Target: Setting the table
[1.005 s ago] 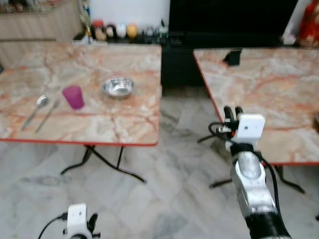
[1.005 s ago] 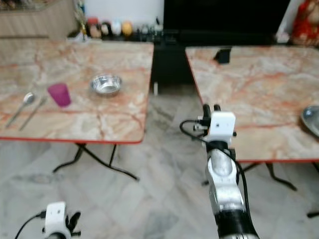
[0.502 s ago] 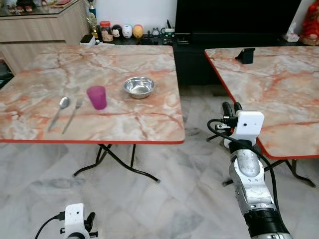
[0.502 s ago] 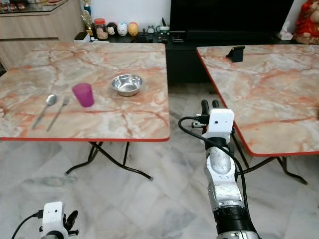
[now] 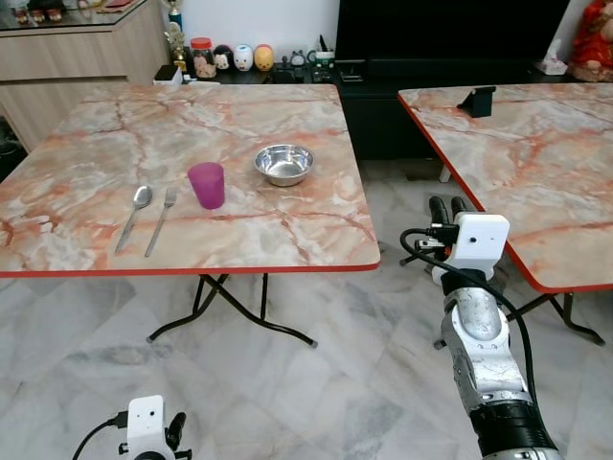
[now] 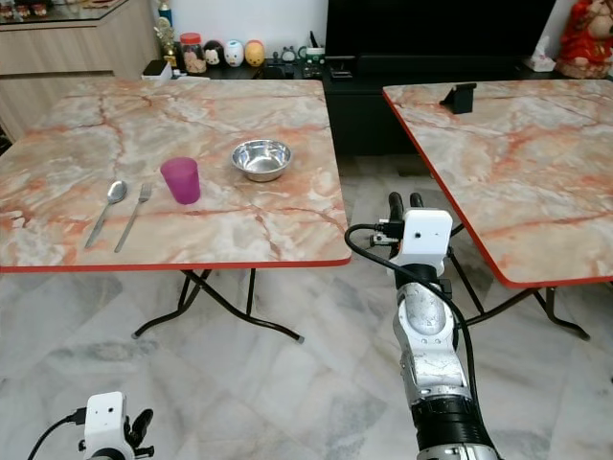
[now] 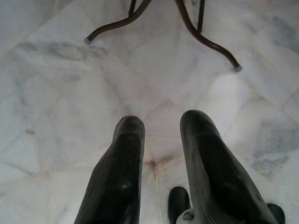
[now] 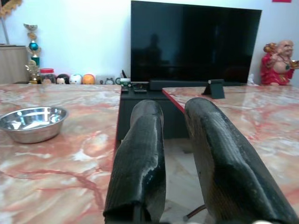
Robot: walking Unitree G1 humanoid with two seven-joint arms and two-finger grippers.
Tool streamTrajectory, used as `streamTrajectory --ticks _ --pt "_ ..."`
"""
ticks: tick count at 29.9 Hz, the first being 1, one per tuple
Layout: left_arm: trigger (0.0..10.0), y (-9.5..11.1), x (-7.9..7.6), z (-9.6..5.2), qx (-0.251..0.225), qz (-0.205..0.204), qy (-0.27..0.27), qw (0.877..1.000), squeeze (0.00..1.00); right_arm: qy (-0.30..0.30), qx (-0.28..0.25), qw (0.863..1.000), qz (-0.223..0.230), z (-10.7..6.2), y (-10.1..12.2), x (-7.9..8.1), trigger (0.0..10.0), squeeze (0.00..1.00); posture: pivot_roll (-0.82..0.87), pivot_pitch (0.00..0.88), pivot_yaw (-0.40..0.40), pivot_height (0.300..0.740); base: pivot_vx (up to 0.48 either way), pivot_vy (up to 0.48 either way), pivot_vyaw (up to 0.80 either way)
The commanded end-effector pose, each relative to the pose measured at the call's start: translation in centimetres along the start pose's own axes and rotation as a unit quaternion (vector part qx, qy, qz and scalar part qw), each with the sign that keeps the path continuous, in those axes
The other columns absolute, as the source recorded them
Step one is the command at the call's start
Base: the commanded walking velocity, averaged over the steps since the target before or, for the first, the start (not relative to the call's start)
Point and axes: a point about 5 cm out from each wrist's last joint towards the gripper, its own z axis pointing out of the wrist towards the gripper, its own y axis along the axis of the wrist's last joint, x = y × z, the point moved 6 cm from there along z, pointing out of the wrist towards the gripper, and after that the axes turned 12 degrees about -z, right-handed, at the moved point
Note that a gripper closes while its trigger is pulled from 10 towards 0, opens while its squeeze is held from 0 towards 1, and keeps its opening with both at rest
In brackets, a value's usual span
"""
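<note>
Your right gripper (image 5: 448, 204), fingers slightly parted and empty, rides well above table-edge height; the steel bowl (image 5: 283, 163), pink cup (image 5: 206, 184), spoon (image 5: 133, 216) and fork (image 5: 160, 219) sit well left. Swing in too low and you'll likely clip the table (image 5: 287, 257) rim.

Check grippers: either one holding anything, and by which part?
Nothing held. Right gripper is raised between the tables, fingers apart and empty; left gripper hangs over the floor, open, empty.

right gripper (image 5: 450, 204) raised, jaws parted | left gripper (image 7: 161, 122) hangs low, seemingly parted
</note>
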Motion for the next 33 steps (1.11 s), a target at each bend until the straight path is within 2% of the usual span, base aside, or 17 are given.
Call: streamTrajectory --ticks 1,33 --pt "10.0 -0.26 0.10 -0.02 0.006 -0.003 0.005 1.000 0.00 -0.001 0.001 1.000 0.003 0.12 0.03 -0.14 10.0 0.00 -0.03 0.000 0.013 0.732 0.000 0.322 0.00" --pt "10.0 -0.09 0.07 0.08 0.005 -0.005 0.006 1.000 0.00 0.000 0.003 1.000 0.015 0.36 0.02 0.06 10.0 0.00 -0.03 0.000 0.014 0.732 0.000 0.328 0.00"
